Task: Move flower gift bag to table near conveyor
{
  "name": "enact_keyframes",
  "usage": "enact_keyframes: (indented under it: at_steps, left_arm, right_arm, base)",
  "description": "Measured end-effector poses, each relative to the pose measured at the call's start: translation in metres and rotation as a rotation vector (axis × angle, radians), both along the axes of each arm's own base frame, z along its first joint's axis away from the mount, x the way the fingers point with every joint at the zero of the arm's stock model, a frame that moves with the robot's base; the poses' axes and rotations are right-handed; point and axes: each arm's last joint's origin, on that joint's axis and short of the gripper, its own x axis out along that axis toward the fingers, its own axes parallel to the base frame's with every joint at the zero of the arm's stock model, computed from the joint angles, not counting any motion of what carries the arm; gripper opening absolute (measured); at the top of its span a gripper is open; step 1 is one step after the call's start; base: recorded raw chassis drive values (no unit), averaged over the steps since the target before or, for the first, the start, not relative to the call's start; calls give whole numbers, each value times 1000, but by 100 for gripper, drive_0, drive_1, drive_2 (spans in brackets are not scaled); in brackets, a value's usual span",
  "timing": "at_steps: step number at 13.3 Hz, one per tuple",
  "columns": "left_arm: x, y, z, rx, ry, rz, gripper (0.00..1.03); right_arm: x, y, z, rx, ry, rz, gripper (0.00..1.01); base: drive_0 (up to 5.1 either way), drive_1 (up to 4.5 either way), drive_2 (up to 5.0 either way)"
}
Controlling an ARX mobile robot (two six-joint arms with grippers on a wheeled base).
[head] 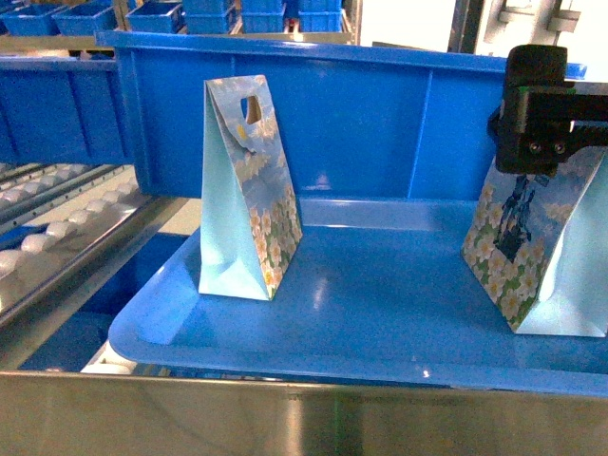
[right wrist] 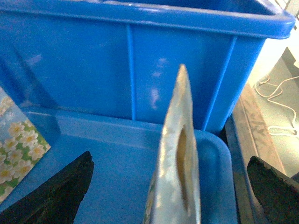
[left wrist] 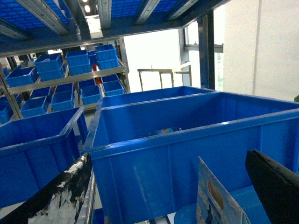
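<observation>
Two flower gift bags stand upright on a blue tray [head: 380, 332]. The left bag [head: 249, 190] stands free, and its floral corner [right wrist: 18, 140] also shows in the right wrist view. My right gripper [head: 534, 142] hangs over the top of the right bag [head: 532, 256]. That bag's handle top [right wrist: 180, 154] is edge-on between the open fingers [right wrist: 60, 191] of my right gripper [right wrist: 170, 161], touching neither. My left gripper [left wrist: 168, 158] is open, with a bag top [left wrist: 217, 200] low between its fingers [left wrist: 56, 196]. The conveyor [head: 57, 228] slopes at left. The table is out of view.
A large blue bin [head: 380, 123] stands right behind the tray. More blue bins [left wrist: 51, 93] fill the shelves beyond. A steel rail [head: 285, 418] runs along the tray's near edge. A steel frame edge [right wrist: 243, 140] borders the tray on the right.
</observation>
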Motion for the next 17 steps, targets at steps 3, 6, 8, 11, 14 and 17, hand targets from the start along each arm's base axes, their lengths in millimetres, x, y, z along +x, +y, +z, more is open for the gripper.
enact_keyframes:
  at_steps: [3,6,8,11,14,17]
  left_arm:
    - [0,0,0,0,0,0,98]
    - [0,0,0,0,0,0,98]
    - [0,0,0,0,0,0,98]
    - [0,0,0,0,0,0,98]
    - [0,0,0,0,0,0,98]
    - [0,0,0,0,0,0,98]
  right_arm:
    - [-6,5,-8,-28,15,0,81]
    - [-11,5,-12,-38,19,4,32]
    - [-17,9,-9,-50,1,34,2]
    - [-27,14,-10,-63,-13,74,2]
    - [-30,13,-8,-61,-61,45,2]
    - [-37,5,15,-59,-169,10,2]
  base:
    - [0,0,0]
    - [0,0,0]
    - [0,0,0]
    - [0,0,0]
    - [0,0,0]
    - [0,0,0]
